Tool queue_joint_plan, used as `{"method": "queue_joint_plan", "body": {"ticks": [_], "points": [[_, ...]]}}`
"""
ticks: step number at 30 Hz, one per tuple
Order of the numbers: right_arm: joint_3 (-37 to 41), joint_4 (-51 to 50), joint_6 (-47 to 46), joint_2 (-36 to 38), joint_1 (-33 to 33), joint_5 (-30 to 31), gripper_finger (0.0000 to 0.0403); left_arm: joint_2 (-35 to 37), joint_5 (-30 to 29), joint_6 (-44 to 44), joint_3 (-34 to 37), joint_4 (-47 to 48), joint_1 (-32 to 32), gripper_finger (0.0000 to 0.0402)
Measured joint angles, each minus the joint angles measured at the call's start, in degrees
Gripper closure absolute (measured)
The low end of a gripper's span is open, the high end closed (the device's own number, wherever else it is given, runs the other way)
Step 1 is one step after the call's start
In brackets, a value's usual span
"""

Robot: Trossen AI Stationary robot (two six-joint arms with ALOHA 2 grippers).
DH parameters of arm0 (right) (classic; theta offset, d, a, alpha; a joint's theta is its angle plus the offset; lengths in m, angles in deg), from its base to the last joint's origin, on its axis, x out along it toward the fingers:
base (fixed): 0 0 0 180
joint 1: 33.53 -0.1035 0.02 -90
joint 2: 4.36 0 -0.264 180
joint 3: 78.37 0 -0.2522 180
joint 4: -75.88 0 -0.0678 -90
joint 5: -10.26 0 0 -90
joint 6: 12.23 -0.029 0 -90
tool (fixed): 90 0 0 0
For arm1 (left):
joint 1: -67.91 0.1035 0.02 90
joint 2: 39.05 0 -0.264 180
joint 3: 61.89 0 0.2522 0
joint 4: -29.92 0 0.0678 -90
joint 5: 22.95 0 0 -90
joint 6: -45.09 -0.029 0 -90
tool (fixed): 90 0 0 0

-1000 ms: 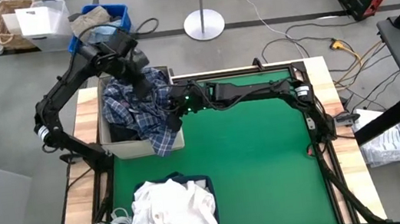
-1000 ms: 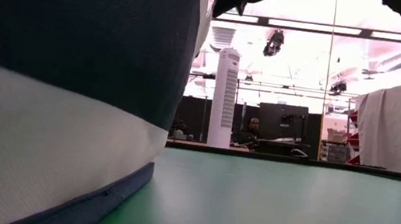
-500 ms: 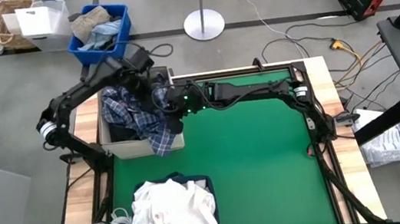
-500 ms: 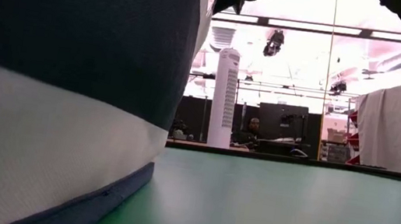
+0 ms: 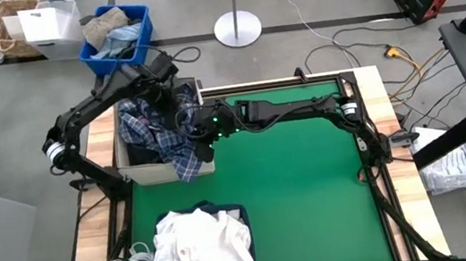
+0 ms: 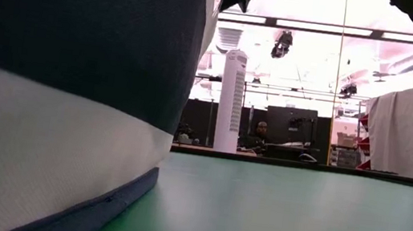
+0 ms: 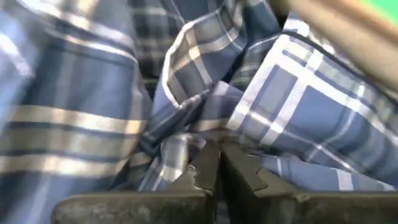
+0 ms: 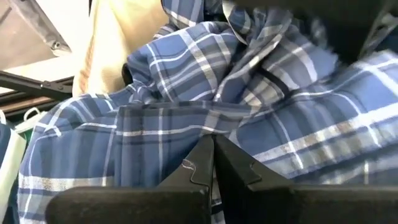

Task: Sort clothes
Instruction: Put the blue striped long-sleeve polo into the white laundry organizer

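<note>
The blue-and-white plaid shirt (image 5: pixel 156 127) lies bunched in a tan box (image 5: pixel 135 171) at the table's far left, and one end hangs over the box's right front corner. My left gripper (image 5: pixel 179 109) reaches down into the box from the far left, shut in the shirt's folds (image 7: pixel 186 93). My right gripper (image 5: pixel 201 131) comes level from the right at the box's right wall, shut against the shirt (image 8: pixel 186 74). A heap of white clothes (image 5: pixel 203 247) fills a dark bin near the front edge. My left gripper has its fingertips closed on a small fold of the plaid shirt (image 7: pixel 181 151), coming slanting down from the far left. The shirt rests bunched in the box around the fingers. My right gripper meets a fold of the shirt (image 8: pixel 205 127) with its closed fingertips, level from the table's right. The fingers hide whether cloth lies between them. That part of the shirt drapes slack over the box's edge.
The green mat (image 5: pixel 287 195) spreads to the right of the box. A blue bin (image 5: pixel 135 35) with a tan and pale-blue bundle stands on the floor beyond the table. In the low view a dark and white bin wall (image 6: pixel 75 73) fills the left half.
My left gripper has come down and toward the right from above the box's far side, reaching into the plaid shirt. The shirt already lay bunched in the box and has hardly moved. My right gripper has stayed at the box's right wall.
</note>
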Motion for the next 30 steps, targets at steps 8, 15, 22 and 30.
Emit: {"method": "queue_joint_plan", "body": {"ticks": [8,15,22,30], "points": [[-6.82,-8.57,0.84,0.04,0.02,0.17,0.0394,0.06,-0.78,-2.33,-7.53,4.67,0.09,0.0402],[-11.8,-16.34,1.02,0.07,0.02,2.04,0.0394,0.06,-1.3,-3.23,-8.76,11.39,0.07,0.0402],[-17.1,-24.63,2.12,0.22,0.08,3.14,0.0394,1.82,-7.01,-3.23,-8.76,13.22,0.07,0.0402],[-23.15,-34.59,6.71,2.28,0.99,3.22,0.0394,7.31,-7.0,-2.17,-8.76,10.33,-0.1,0.0402]]}}
